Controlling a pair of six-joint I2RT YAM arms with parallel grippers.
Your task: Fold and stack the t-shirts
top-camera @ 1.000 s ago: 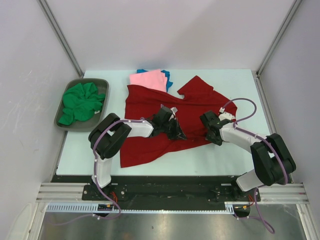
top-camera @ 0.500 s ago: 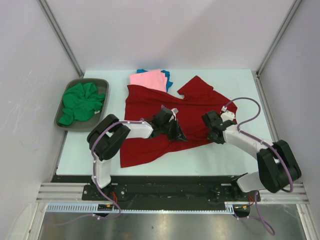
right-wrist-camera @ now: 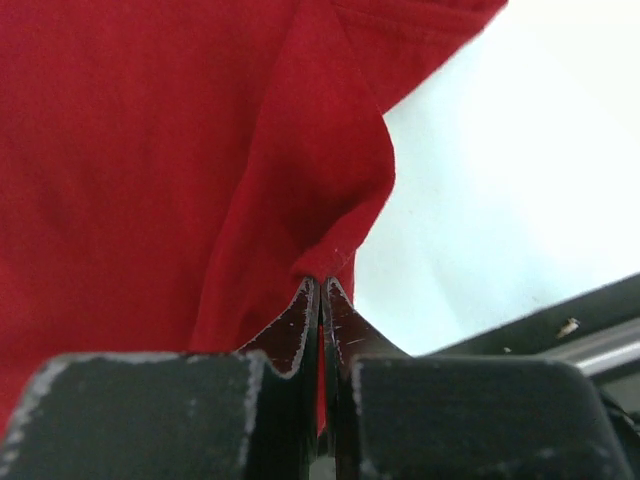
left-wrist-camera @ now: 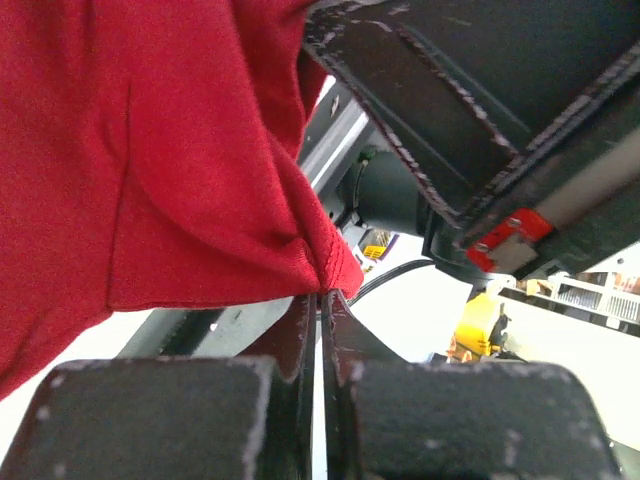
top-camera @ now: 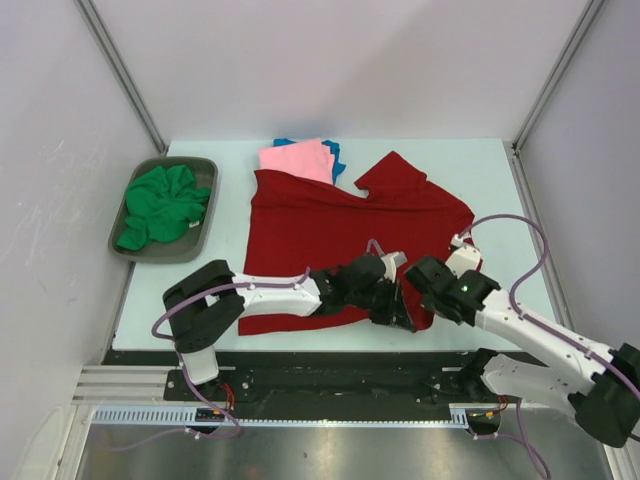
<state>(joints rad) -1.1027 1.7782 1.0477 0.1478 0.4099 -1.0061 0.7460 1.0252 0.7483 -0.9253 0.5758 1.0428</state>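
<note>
The dark red t-shirt (top-camera: 330, 215) lies spread over the middle of the table, its collar toward the right. Both grippers meet at its near right edge. My left gripper (top-camera: 404, 316) reaches across from the left and is shut on the shirt's stitched hem (left-wrist-camera: 322, 270). Just to its right, my right gripper (top-camera: 422, 276) is shut on a pinched fold of the same red cloth (right-wrist-camera: 330, 255). A folded pink t-shirt (top-camera: 297, 158) rests on a blue one (top-camera: 336, 152) at the back. The green t-shirt (top-camera: 160, 205) sits bunched in the grey tray (top-camera: 165, 257).
The grey tray stands at the table's left edge. The table's front edge (top-camera: 330, 340) runs right below both grippers. Pale bare table (right-wrist-camera: 500, 180) shows to the right of the red cloth. Grey walls enclose the table on three sides.
The right gripper closed on the red cloth. Both arms then swung toward the near right, drawing the shirt's near edge to the table's front edge.
</note>
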